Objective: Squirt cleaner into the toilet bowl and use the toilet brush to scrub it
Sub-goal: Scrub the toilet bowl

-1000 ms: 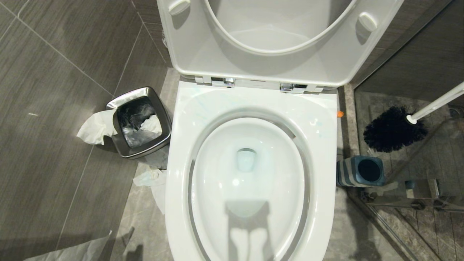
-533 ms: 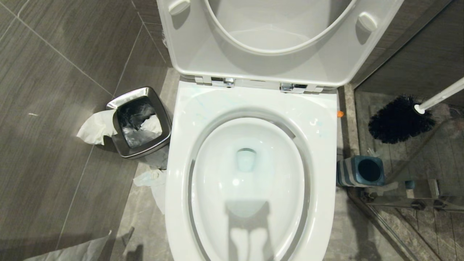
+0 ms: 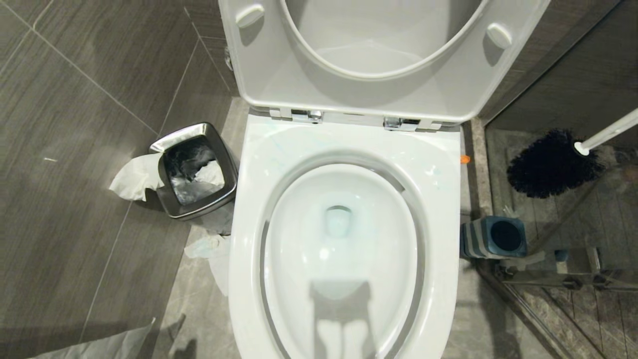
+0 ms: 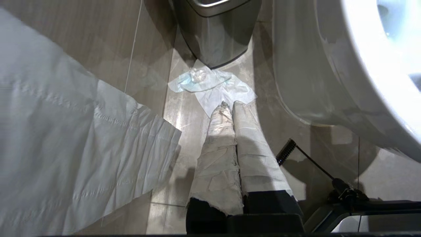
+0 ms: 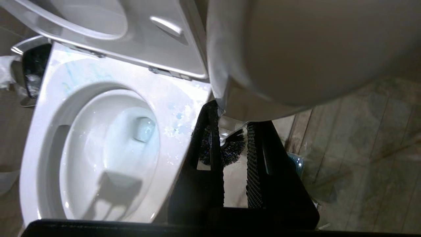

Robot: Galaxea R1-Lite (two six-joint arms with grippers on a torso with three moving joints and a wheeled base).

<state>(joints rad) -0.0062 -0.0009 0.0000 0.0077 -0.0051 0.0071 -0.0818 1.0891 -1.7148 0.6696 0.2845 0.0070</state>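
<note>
The white toilet bowl (image 3: 443, 209) fills the middle of the head view, seat and lid (image 3: 299, 75) raised. Pale blue spatter lies on its rim (image 5: 177, 115); the cleaner is out of view. The toilet brush hangs in the air right of the bowl, its black bristle head (image 3: 553, 162) above and behind the striped holder (image 3: 493, 237), its white handle (image 3: 608, 132) running off the right edge. My right gripper (image 5: 232, 120), outside the head view, is shut on that handle, and the bristles (image 5: 230, 149) show beyond its fingers. My left gripper (image 4: 228, 105) hangs shut and empty over the floor beside the bowl (image 4: 329, 65).
A steel bin (image 3: 194, 172) with tissue draped over it stands left of the bowl. More tissue lies on the floor (image 3: 212, 249), and a large sheet (image 4: 65, 138) lies near my left gripper. A glass partition with a metal bracket (image 3: 573, 271) closes off the right side.
The brush head has risen and drifted right, further from the holder. The whole head view has shifted slightly. The left gripper has stayed still.
</note>
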